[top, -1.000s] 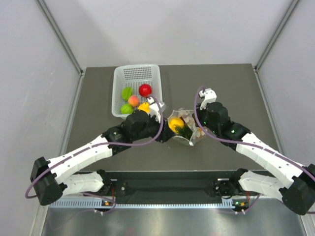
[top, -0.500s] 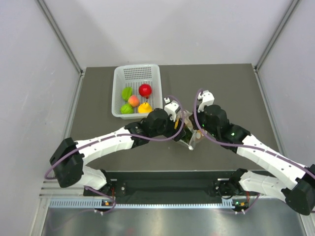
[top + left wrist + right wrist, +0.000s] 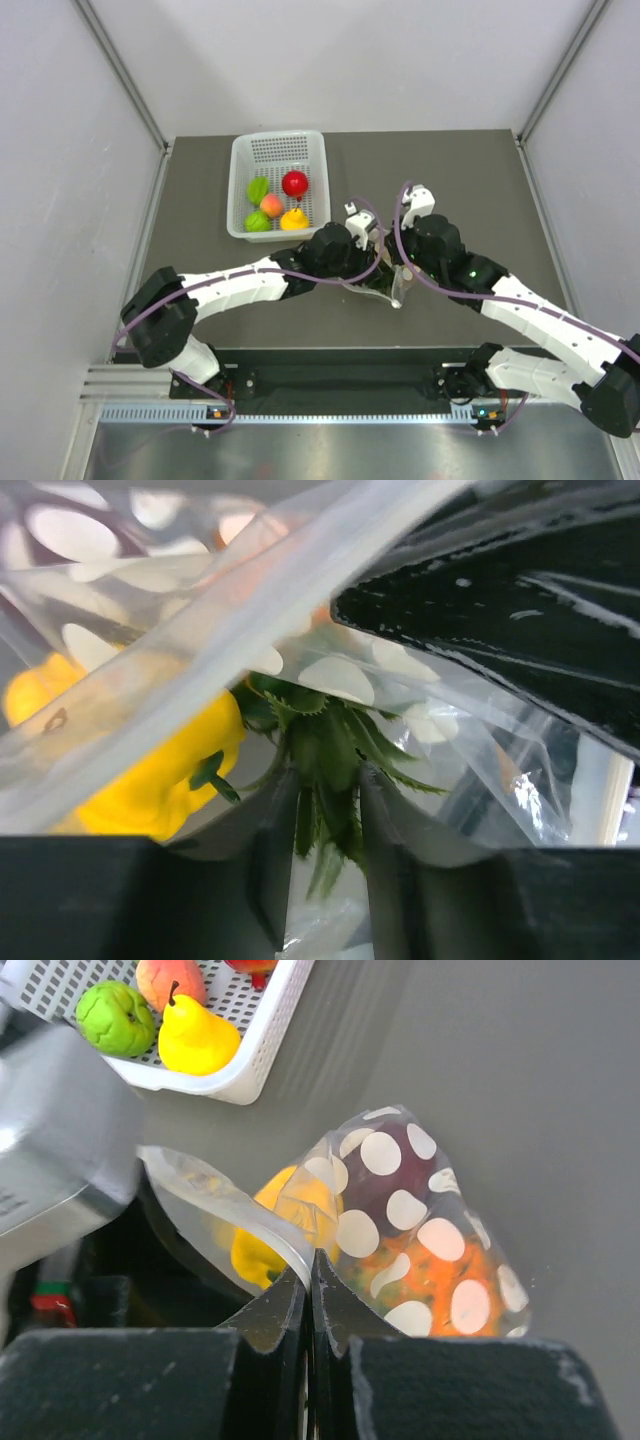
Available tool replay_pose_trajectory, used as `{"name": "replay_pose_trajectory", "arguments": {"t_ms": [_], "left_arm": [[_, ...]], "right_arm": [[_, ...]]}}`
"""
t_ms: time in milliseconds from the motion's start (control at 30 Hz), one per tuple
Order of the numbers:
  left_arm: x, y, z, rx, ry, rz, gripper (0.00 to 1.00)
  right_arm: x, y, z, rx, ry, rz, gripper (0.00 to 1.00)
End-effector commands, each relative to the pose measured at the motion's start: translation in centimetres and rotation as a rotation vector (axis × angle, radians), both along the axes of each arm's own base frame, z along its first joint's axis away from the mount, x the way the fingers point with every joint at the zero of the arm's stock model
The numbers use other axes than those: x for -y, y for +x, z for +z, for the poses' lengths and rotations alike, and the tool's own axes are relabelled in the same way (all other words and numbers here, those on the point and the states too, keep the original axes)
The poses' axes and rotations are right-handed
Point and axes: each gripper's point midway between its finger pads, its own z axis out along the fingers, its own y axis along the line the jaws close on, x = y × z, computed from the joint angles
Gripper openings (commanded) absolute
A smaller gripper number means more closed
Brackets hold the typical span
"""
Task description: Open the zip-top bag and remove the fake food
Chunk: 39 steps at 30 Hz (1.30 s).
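The zip-top bag [image 3: 388, 284], clear with cream dots, lies at mid-table. My right gripper [image 3: 311, 1265] is shut on the bag's rim [image 3: 230, 1210] and holds the mouth up and open; it also shows in the top view [image 3: 400, 288]. My left gripper [image 3: 328, 800] is inside the mouth, its jaws closed narrowly on the green leafy top [image 3: 330, 745] of the orange pineapple [image 3: 445, 1270]. A yellow bell pepper [image 3: 160, 780] lies just left of it, also seen in the right wrist view [image 3: 255, 1255]. The dark maroon piece [image 3: 385, 1195] sits deep in the bag.
A white perforated basket [image 3: 243, 170] stands at the back left, close to the bag. It holds a red apple [image 3: 294, 183], two green pieces [image 3: 258, 190], a peach piece [image 3: 270, 205] and a yellow pear [image 3: 293, 219]. Both forearms meet over the bag.
My left gripper has moved right from beside the basket into the bag's mouth and closed on the pineapple's leaves. My right gripper has kept its hold on the rim.
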Motion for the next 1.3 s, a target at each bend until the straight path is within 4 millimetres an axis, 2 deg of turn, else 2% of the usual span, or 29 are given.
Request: {"name": "replay_pose_trajectory", "arguments": {"t_ms": [0,67,100,167,200,233,267,333,367,400,433,467,533,667,767,833,867,1000,1033,1067,1133,1167,1267], "left_arm": [[1.4,-0.4,0.4,-0.018,-0.070,-0.040,0.26],[1.4,-0.4,-0.2,-0.038,-0.061,-0.038,0.12],[1.3,-0.3,-0.3,-0.040,-0.059,-0.034,0.00],[0.8,0.1,-0.3,-0.043,-0.057,-0.015,0.00],[0.5,0.5,-0.2,-0.042,-0.059,0.000,0.00],[0.2,0.8,0.1,-0.042,-0.067,0.015,0.00],[-0.4,1.6,0.7,-0.035,-0.083,0.040,0.00],[-1.2,2.3,1.1,-0.032,-0.105,0.062,0.00],[-2.0,3.2,1.6,-0.025,-0.118,0.087,0.00],[-2.4,3.4,1.5,-0.033,-0.123,0.087,0.00],[-3.0,4.2,1.7,-0.035,-0.136,0.106,0.00],[-3.3,4.4,1.6,-0.042,-0.143,0.111,0.00],[-3.7,4.4,1.2,-0.066,-0.151,0.102,0.00],[-4.5,4.6,0.6,-0.093,-0.170,0.097,0.00],[-4.4,4.3,0.5,-0.103,-0.175,0.085,0.00],[-4.4,4.2,0.5,-0.102,-0.175,0.078,0.00],[-4.4,4.1,0.5,-0.106,-0.173,0.071,0.00],[-4.6,3.8,0.4,-0.115,-0.171,0.056,0.00],[-4.7,3.8,0.5,-0.115,-0.174,0.053,0.00],[-4.8,3.7,0.5,-0.119,-0.175,0.046,0.00],[-5.0,3.6,0.5,-0.121,-0.174,0.041,0.00],[-5.0,3.5,0.4,-0.125,-0.175,0.032,0.00],[-5.0,3.5,0.4,-0.128,-0.176,0.025,0.00]], "right_arm": [[-0.5,-0.2,1.1,0.030,0.047,0.004,0.00],[-0.4,-0.4,1.3,0.031,0.055,0.008,0.00],[-0.3,-0.5,1.4,0.033,0.055,0.008,0.00],[-0.1,-0.8,1.4,0.028,0.048,0.013,0.03],[0.0,-1.0,1.5,0.028,0.047,0.016,0.08],[0.4,-1.2,1.8,0.035,0.048,0.014,0.17],[0.6,-1.4,1.9,0.037,0.047,0.012,0.38],[1.5,-2.1,1.5,0.034,0.031,0.005,0.52],[1.8,-2.3,1.4,0.030,0.029,0.004,0.66],[2.4,-2.6,0.6,0.017,0.013,-0.007,0.68],[2.7,-3.0,0.8,0.022,0.028,-0.014,0.75],[3.2,-3.1,-0.2,0.010,0.016,-0.032,0.83],[3.7,-3.5,-0.7,-0.001,0.033,-0.056,0.93],[4.2,-3.5,-3.8,-0.063,0.007,-0.100,0.94],[3.5,-2.8,-5.0,-0.065,0.012,-0.100,0.94],[3.2,-2.4,-5.3,-0.055,0.008,-0.083,0.94],[2.6,-1.8,-4.6,-0.027,0.039,-0.066,0.94],[2.9,0.0,-3.7,0.042,0.068,-0.040,0.95],[3.8,0.7,-4.1,0.035,0.065,-0.055,0.95],[3.2,0.9,-3.6,0.055,0.105,-0.007,0.95],[4.0,1.8,-4.3,0.045,0.110,0.000,0.95],[3.5,1.7,-4.3,0.043,0.124,0.055,0.95],[3.4,2.3,-5.4,0.015,0.141,0.102,0.93]]}}
